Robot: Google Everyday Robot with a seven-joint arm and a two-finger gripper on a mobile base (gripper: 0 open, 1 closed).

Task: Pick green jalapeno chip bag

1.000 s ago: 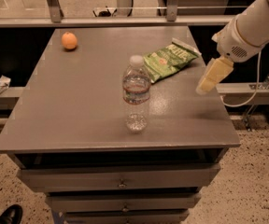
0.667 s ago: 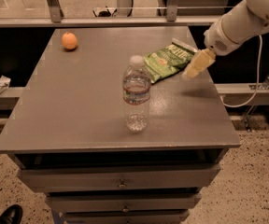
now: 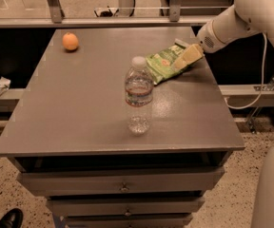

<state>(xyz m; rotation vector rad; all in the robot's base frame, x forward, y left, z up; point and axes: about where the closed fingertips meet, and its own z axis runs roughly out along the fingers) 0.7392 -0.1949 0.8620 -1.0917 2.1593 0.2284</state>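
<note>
My gripper [image 3: 187, 57]: at the right end of the green jalapeno chip bag [image 3: 161, 63], whether touching is unclear.
Green jalapeno chip bag: lying flat, far right of the grey tabletop [image 3: 80, 108].
Water bottle [image 3: 138, 95]: clear, white-capped, upright mid-table, near the bag.
Orange [image 3: 70, 41]: far left corner, well apart.
My arm [image 3: 237, 18]: white, reaching in from the upper right.

Cream claw [image 3: 181, 62] at the green chip bag [image 3: 161, 63]; orange fruit [image 3: 70, 41], grey table [image 3: 80, 113].

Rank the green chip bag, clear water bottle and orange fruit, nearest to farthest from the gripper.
The gripper is at the far right.
1. Crinkly green chip bag, right at it.
2. Clear plastic water bottle, centre.
3. Round orange fruit, far left.
</note>
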